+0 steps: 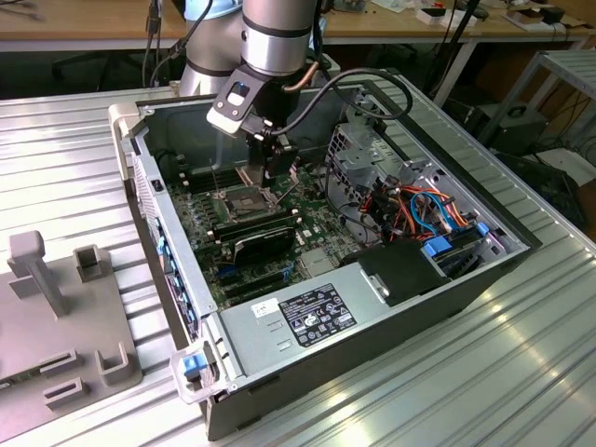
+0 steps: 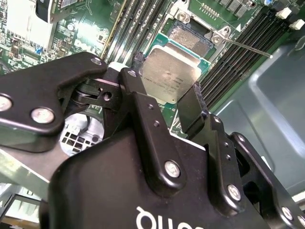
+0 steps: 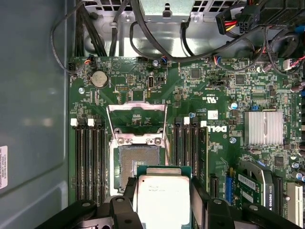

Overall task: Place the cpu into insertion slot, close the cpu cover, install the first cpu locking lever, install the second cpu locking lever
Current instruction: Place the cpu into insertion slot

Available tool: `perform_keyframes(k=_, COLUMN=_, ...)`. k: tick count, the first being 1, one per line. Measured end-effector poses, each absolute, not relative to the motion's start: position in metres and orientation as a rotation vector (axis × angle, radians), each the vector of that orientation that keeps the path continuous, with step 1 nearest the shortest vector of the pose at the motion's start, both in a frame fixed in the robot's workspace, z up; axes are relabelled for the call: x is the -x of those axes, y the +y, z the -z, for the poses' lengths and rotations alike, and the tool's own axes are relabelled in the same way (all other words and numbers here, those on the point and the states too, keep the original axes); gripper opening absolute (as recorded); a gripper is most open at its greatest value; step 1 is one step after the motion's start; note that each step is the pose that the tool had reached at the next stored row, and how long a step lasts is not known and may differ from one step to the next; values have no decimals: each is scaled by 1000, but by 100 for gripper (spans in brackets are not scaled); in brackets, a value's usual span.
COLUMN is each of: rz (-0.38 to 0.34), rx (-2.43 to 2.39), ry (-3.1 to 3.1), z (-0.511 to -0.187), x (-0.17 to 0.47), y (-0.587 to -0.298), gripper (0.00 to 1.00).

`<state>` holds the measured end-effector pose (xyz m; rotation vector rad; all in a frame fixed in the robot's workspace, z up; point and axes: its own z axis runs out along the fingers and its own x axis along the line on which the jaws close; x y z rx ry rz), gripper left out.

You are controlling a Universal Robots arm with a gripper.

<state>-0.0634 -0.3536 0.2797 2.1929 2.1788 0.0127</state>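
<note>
Ribbed metal bench (image 1: 521, 372) carries an open PC case (image 1: 372, 354), w/ grey plastic fixtures (image 1: 37, 265) on the exterior view's left. Robot arm (image 1: 275, 37) reaches down into the case's far half. Its gripper (image 1: 268, 172) hangs just above the green mobo (image 1: 200, 223), over the insertion slot (image 1: 244, 200).

Second wrist view: the two black fingers (image 2: 143, 109) are closed partway and pinch the cpu (image 2: 171, 76) by opposite edges, silver top plate showing btwn them. Insertion slot (image 2: 190, 37) lies just past the chip, pin grid bare. A thin lever (image 2: 248, 47) sticks out beside it.

First wrist view: gripper (image 3: 163, 187) clamps the cpu (image 3: 162, 202) above the board. The chip overlaps one edge of the insertion slot (image 3: 138, 164) but isn't seated. The cpu cover (image 3: 137, 117) stands flipped open at the slot's opposite edge. Long memory slots (image 3: 90, 157) run along both sides.
</note>
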Motion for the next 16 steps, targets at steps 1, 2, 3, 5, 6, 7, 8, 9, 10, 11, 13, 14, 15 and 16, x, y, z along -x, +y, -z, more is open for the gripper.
perform_keyframes(k=1, rz=-13, rx=-2193, ry=2179, z=-279, x=63, y=-353, gripper=54)
perform_keyframes(k=2, rz=-13, rx=-2193, ry=2178, z=-277, x=62, y=-352, gripper=54)
perform_keyframes(k=3, rz=-12, rx=-2193, ry=2179, z=-275, x=62, y=-351, gripper=54)
perform_keyframes(k=5, rz=-13, rx=-2193, ry=2178, z=-270, x=60, y=-347, gripper=54)
perform_keyframes(k=6, rz=-13, rx=-2193, ry=2179, z=-267, x=60, y=-345, gripper=54)
perform_keyframes(k=7, rz=-13, rx=-2193, ry=2178, z=-265, x=60, y=-344, gripper=54)
perform_keyframes(k=8, rz=-13, rx=-2193, ry=2179, z=-263, x=60, y=-343, gripper=54)
perform_keyframes(k=9, rz=-13, rx=-2193, ry=2179, z=-261, x=60, y=-343, gripper=54)
perform_keyframes(k=10, rz=-13, rx=-2193, ry=2179, z=-259, x=60, y=-342, gripper=54)
perform_keyframes(k=11, rz=-13, rx=-2193, ry=2179, z=-257, x=60, y=-342, gripper=54)
perform_keyframes(k=13, rz=-13, rx=-2192, ry=2180, z=-253, x=60, y=-342, gripper=54)
perform_keyframes(k=14, rz=-13, rx=-2191, ry=2181, z=-251, x=60, y=-342, gripper=54)
perform_keyframes(k=15, rz=-13, rx=-2188, ry=2184, z=-249, x=60, y=-342, gripper=54)
perform_keyframes(k=16, rz=-13, rx=-2185, ry=2186, z=-248, x=60, y=-342, gripper=54)
